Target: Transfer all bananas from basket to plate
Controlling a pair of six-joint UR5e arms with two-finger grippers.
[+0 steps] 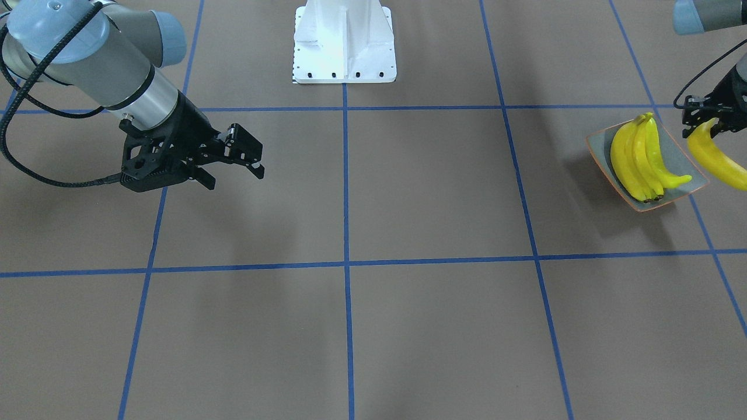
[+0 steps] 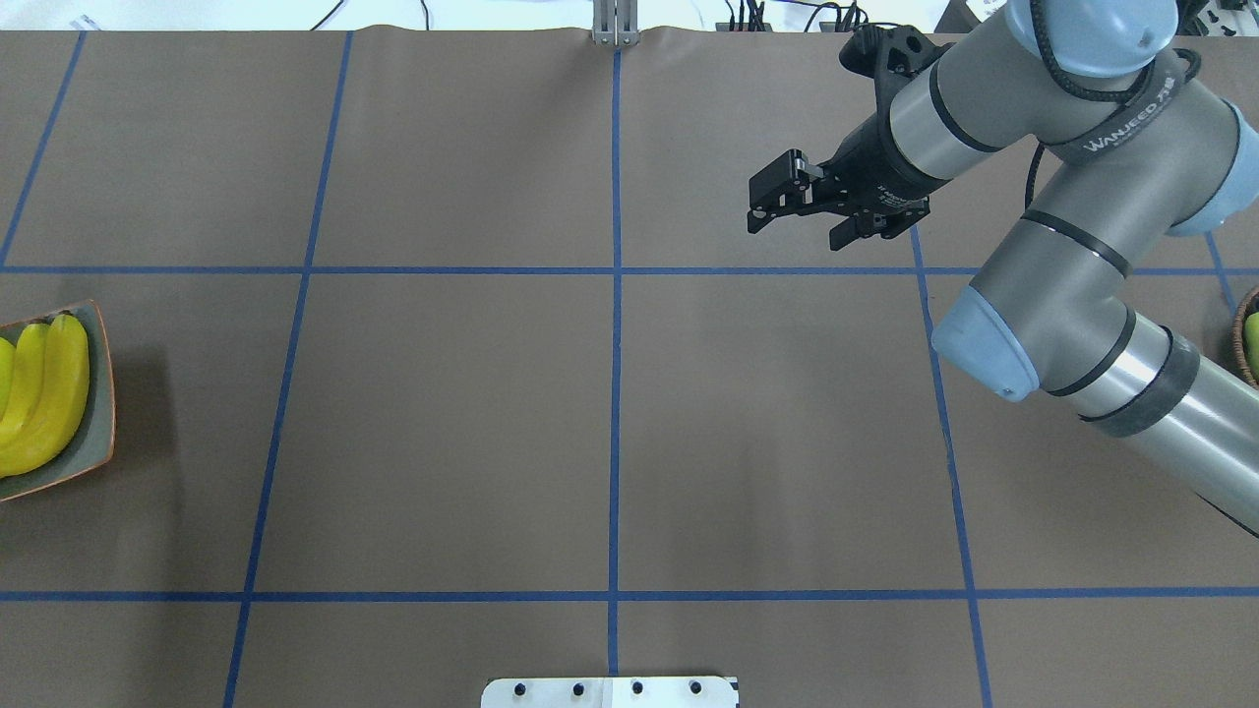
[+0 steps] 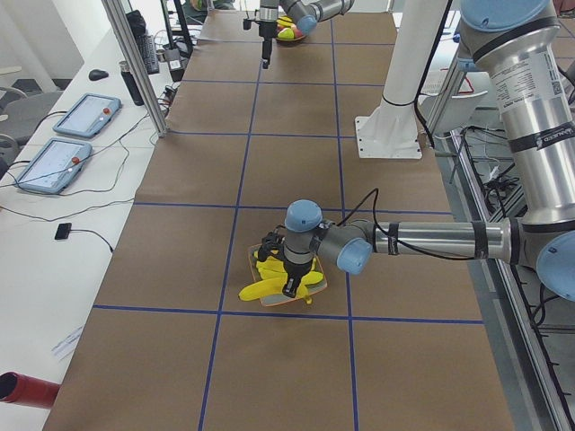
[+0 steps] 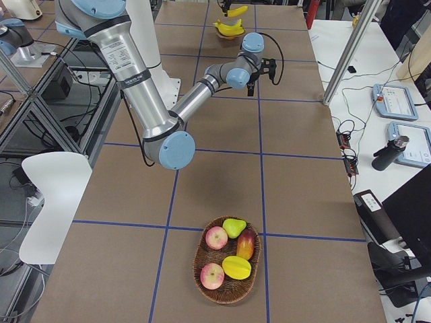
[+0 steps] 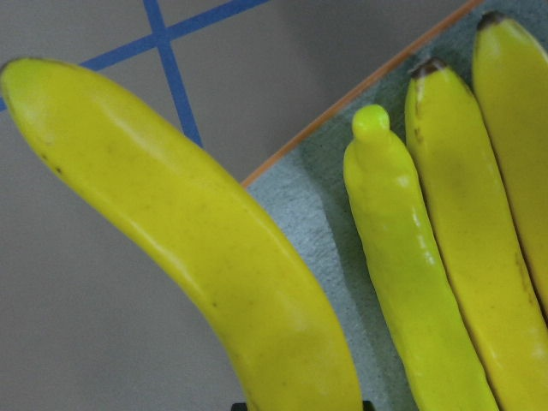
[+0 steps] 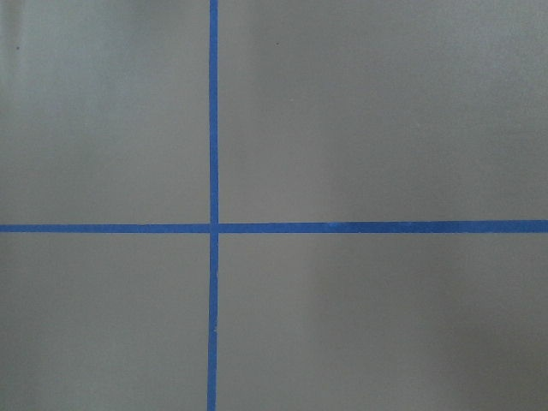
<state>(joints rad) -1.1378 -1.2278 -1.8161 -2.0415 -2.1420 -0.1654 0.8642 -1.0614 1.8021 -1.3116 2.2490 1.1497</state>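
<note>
Beside the plate (image 1: 600,147), the left gripper (image 1: 707,121) pinches the fourth banana (image 1: 721,160) by one end; released this far out, it may tip off the rim. Inside lie three bananas (image 1: 633,160); the right gripper (image 1: 233,166) hangs spread.

A brown desk (image 2: 443,413) is divided into large squares by blue tape lines (image 2: 616,393). Directly on it sit a grey-green plate (image 1: 600,149) with an orange rim at the left end, a woven basket (image 4: 225,296) at the right end, and the robot's white base (image 1: 344,41) midway along the near edge.
</note>
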